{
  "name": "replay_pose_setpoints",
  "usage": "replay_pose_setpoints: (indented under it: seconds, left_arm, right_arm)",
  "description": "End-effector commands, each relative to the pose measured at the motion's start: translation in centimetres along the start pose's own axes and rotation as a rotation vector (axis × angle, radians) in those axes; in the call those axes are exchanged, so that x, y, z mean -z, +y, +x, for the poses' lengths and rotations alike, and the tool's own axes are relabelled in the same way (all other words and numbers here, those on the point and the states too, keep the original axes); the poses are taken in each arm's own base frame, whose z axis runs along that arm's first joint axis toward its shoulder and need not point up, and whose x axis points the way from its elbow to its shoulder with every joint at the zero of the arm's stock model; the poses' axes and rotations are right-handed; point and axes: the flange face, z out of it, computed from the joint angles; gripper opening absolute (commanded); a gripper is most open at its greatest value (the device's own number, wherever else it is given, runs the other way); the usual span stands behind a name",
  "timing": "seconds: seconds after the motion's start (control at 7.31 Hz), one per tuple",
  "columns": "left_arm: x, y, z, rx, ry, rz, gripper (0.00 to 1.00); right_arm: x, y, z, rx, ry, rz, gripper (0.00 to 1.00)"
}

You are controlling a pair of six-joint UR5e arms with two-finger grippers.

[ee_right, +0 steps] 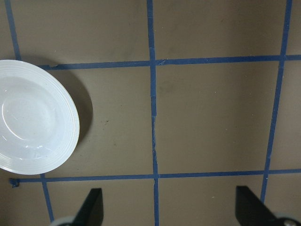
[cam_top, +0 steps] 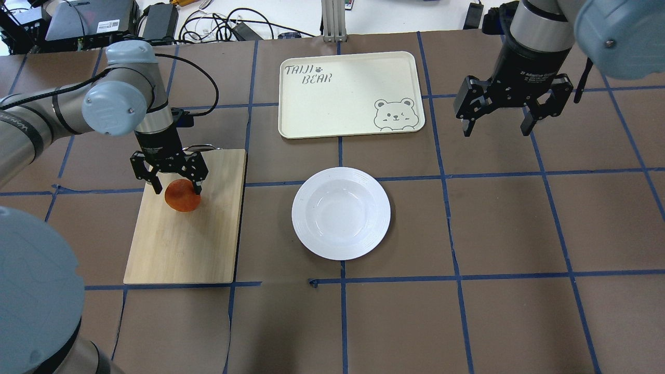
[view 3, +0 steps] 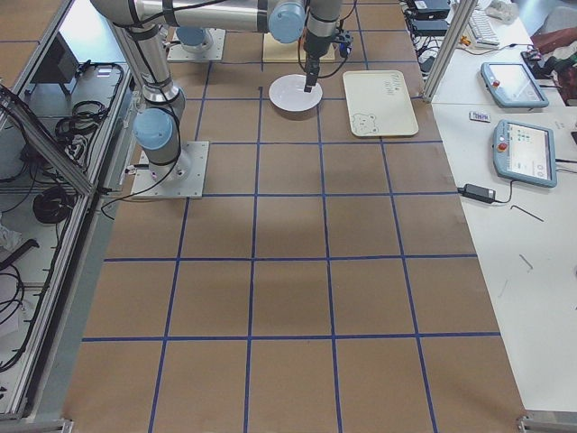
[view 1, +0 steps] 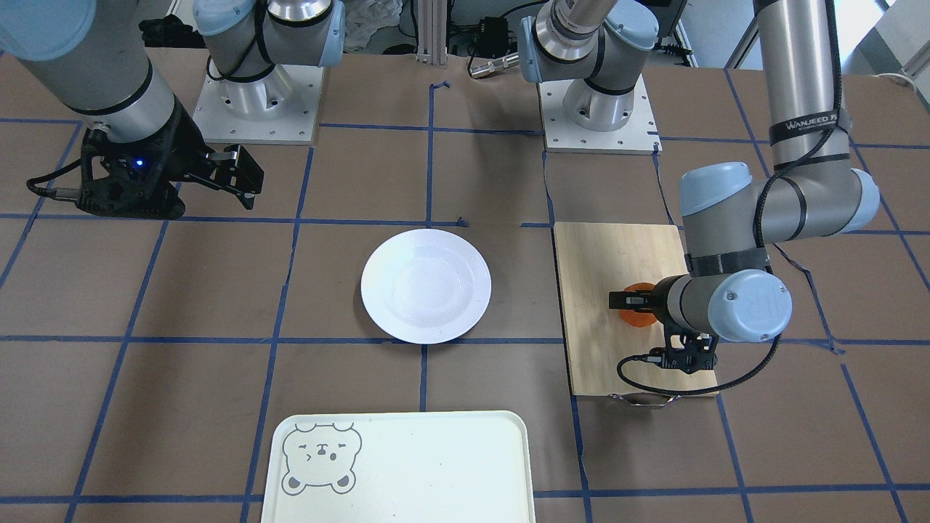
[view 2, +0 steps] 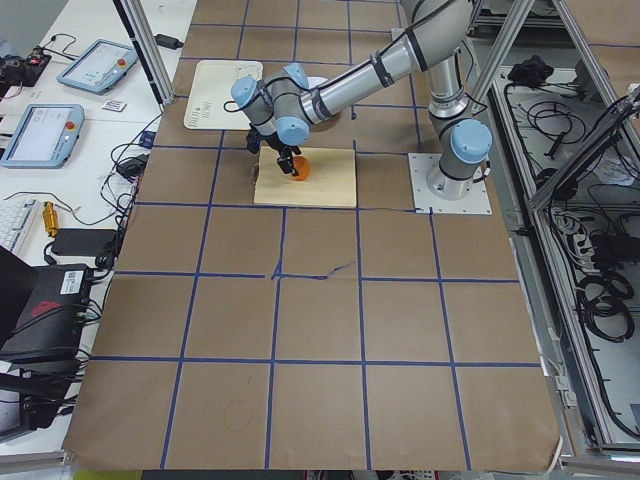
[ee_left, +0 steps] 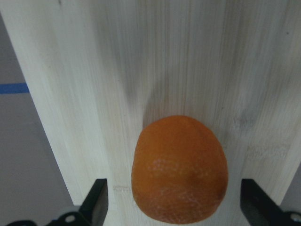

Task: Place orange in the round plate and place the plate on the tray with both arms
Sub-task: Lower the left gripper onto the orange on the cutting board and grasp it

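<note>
The orange (cam_top: 182,197) lies on a wooden cutting board (cam_top: 192,239) at the table's left. My left gripper (cam_top: 175,185) is lowered over it, open, with a finger on either side. In the left wrist view the orange (ee_left: 181,169) sits between both fingertips (ee_left: 96,205) with gaps on each side. The round plate (cam_top: 340,213) rests empty at the table's middle. Beyond it lies the tray (cam_top: 348,93) with its bear face, nothing on it. My right gripper (cam_top: 496,127) hangs open above the table to the tray's right, holding nothing.
The board's metal handle (view 1: 643,399) sticks out toward the tray side. Blue tape lines grid the brown table cover. Cables and power bricks (cam_top: 156,23) lie past the far edge. The arm bases (view 1: 599,109) stand on the near side of the plate.
</note>
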Motion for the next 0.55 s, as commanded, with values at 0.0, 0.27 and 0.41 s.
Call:
replay_pose_setpoints:
  seconds: [0.0, 0.27, 0.41]
  left_arm:
    - [-0.9, -0.3, 0.1, -0.01, 0.007, -0.021, 0.45]
    - [-0.2, -0.4, 0.2, -0.007, 0.002, -0.002, 0.05]
    - [2.2, -0.3, 2.0, -0.023, 0.003, 0.036, 0.0]
  right_arm:
    - [0.1, -0.1, -0.1, -0.002, -0.009, 0.007, 1.0]
    - [0.0, -0.2, 0.0, 0.002, -0.007, 0.007, 1.0]
    - [0.0, -0.2, 0.1, 0.004, -0.003, 0.007, 1.0]
